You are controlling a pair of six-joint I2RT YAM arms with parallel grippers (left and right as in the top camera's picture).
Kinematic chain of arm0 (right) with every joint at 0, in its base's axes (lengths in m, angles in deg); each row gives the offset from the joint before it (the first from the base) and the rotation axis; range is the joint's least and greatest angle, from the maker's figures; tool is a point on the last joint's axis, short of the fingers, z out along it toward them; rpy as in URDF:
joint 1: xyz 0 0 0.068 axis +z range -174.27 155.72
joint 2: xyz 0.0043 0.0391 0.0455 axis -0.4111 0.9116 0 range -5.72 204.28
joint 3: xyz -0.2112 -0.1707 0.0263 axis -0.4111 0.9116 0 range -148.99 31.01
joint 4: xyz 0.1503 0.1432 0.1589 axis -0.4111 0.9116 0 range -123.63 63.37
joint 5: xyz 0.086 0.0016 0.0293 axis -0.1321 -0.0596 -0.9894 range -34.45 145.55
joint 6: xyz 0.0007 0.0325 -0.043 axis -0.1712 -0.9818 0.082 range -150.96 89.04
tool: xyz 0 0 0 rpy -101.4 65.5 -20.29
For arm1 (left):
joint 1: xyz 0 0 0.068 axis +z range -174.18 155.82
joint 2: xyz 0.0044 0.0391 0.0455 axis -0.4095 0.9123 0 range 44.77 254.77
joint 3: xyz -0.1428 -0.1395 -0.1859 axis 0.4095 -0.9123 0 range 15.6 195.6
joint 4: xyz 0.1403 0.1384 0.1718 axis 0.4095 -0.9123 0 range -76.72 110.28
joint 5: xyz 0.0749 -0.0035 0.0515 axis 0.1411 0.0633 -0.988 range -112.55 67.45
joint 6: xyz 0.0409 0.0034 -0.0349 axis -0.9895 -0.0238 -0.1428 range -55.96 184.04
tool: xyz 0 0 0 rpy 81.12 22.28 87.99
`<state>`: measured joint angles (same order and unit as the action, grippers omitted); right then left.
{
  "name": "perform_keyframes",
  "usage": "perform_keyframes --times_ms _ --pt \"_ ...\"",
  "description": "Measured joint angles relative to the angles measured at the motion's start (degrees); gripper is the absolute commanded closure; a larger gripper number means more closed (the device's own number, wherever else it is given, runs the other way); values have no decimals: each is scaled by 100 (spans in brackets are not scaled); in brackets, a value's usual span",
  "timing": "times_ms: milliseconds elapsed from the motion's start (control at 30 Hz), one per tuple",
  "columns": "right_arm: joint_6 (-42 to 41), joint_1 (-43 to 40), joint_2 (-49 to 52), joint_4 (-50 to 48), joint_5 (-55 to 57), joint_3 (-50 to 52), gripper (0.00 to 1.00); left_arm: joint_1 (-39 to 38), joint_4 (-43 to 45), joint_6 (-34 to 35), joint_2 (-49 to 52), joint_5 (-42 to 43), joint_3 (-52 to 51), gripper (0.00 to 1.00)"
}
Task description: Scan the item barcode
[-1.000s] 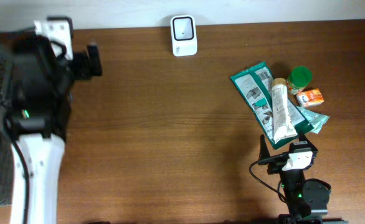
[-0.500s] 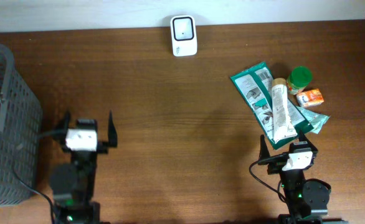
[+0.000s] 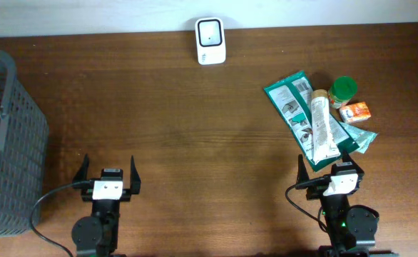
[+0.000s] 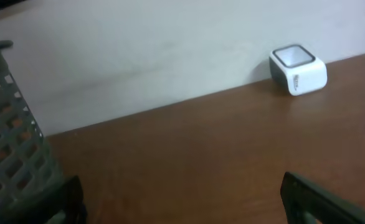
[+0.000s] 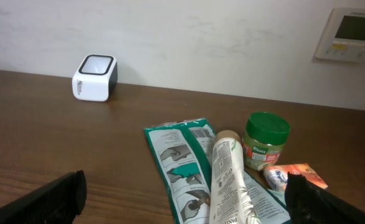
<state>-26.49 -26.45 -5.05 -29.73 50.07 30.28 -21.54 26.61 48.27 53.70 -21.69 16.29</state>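
Left pincer [image 3: 108,170] drawn back toward front, wide, empty; right pincer [image 3: 329,170] unmoved, wide, empty

The left arm [image 3: 93,230] sits folded low at the lower left of the overhead frame, and the right arm [image 3: 349,223] sits the same way at the lower right. Both wrists point toward the top of the frame. The left hand [image 3: 108,170] has its fingers [image 4: 312,200] spread wide, showing dark in the bottom corners of its wrist view. The right hand [image 3: 328,170] is spread just as wide, with its fingers [image 5: 59,195] also in the bottom corners.
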Motion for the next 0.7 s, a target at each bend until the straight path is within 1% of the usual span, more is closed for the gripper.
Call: perform_keyframes --times_ms 200,300,700 --pt "0 0 2 2 -2 0 2 0 -1060 -17 -584 -37 -7 1" --pt "0 0 2 0 0 0 1 0 -1060 -17 -807 -48 -7 1" --pt "2 0 2 0 0 0 2 0 -1062 -17 -809 -48 -7 1"
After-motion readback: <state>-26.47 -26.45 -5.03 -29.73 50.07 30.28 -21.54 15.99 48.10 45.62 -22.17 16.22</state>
